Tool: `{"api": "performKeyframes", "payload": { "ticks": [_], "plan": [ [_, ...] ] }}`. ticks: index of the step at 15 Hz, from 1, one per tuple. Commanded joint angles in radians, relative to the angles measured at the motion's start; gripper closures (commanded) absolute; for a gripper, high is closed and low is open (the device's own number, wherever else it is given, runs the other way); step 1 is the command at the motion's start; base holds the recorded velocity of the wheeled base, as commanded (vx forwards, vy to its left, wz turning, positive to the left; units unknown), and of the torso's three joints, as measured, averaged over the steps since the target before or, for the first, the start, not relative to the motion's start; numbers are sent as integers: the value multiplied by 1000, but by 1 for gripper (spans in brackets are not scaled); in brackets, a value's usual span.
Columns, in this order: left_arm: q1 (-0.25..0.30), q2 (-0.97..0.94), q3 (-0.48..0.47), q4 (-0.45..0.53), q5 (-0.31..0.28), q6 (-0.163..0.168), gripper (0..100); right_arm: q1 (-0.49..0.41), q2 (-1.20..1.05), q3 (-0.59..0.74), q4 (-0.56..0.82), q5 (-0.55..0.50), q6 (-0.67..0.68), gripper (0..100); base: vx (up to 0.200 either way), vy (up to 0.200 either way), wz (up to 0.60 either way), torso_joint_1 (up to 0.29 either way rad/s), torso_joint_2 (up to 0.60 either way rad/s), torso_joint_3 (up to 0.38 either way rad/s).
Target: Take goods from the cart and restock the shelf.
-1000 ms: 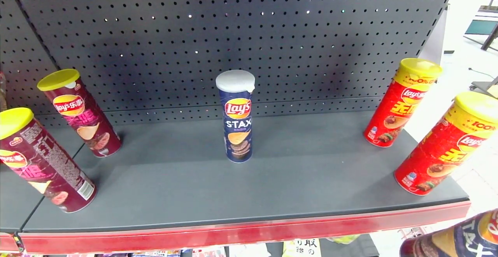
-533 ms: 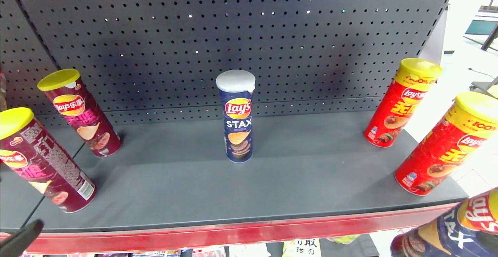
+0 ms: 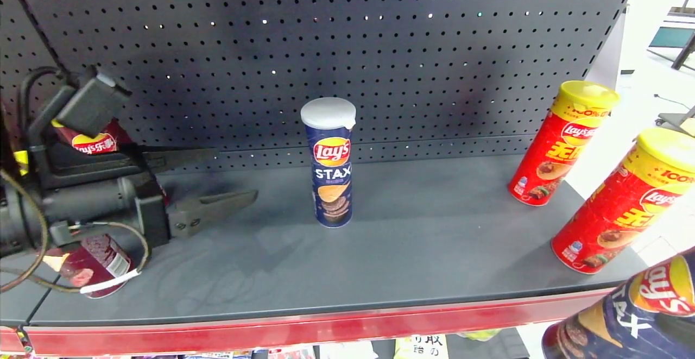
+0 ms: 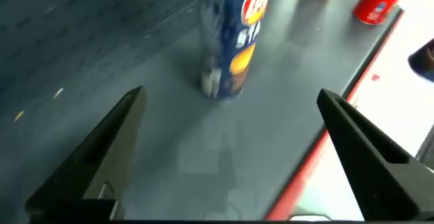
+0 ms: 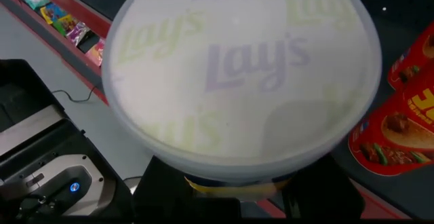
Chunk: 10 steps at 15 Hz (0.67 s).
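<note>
The right gripper point(image 5: 244, 195) is closed around the body of a blue chip can point(image 3: 624, 315), just under its white plastic lid point(image 5: 237, 68). I see dark finger parts on both sides of the tube. This can hangs tilted in the air, just off the front right corner of the shelf point(image 3: 412, 250) and lower than its red front lip point(image 3: 326, 326).

I judge the can to be a light cardboard tube with a glossy, rather slippery skin. It should be stiff along its length, but it would dent under a hard squeeze, and the chips inside break easily. The lid looks thin and could pop off, so I would not take hold there. The best grip is across the middle of the body with moderate force. The can is tall and narrow, so it must be put down flat on its base, or it will tip.

The left gripper point(image 3: 236, 173) is wide open and holds nothing. It is over the left part of the shelf, in front of 2 maroon cans point(image 3: 95, 142), and it points toward the standing blue can point(image 3: 332, 163) in the middle, nearer the back edge. 2 red cans point(image 3: 559, 144) stand along the right edge. The bare part in front of the standing blue can seems to me the natural place for the new one.
</note>
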Motion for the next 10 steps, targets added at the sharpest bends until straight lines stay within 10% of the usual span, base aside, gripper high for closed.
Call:
{"api": "performKeyframes", "payload": {
  "ticks": [1, 10],
  "plan": [
    [-62, 177, -98, -2, -22, 29, 0, -1, -3, 3, 0, 0, 3, 100, 0, 0, 0, 0, 0, 0],
    [-73, 398, -342, -2, -106, 60, 0, -3, 8, 2, 0, -1, 3, 100, 0, 0, 0, 0, 0, 0]
  ]
}}
